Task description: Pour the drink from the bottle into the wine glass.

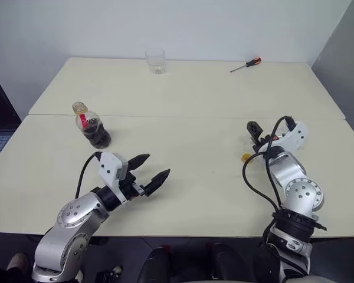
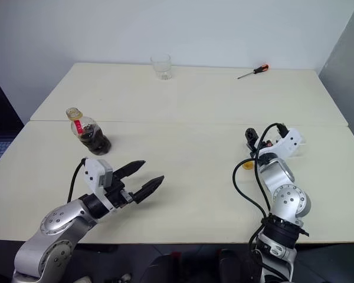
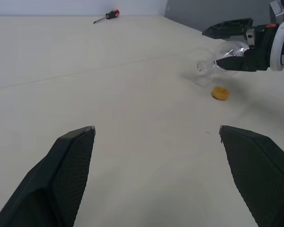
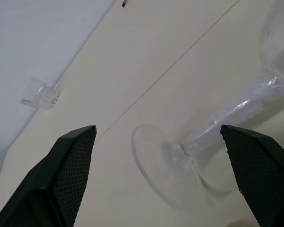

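my right hand (image 4: 158, 177), fingers spread and empty, straddles the wine glass (image 4: 217, 127) stem to grab it, while my left hand (image 1: 148, 171) waits released near the bottle (image 1: 92, 127).

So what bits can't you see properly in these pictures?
Wine glass: in the head views the right pincer covers almost all of it, and in the right wrist view the picture's edge cuts off its bowl.
Tumbler: too small in the head views to tell if anything is inside.
Bottle: the words on its label are too small to read.
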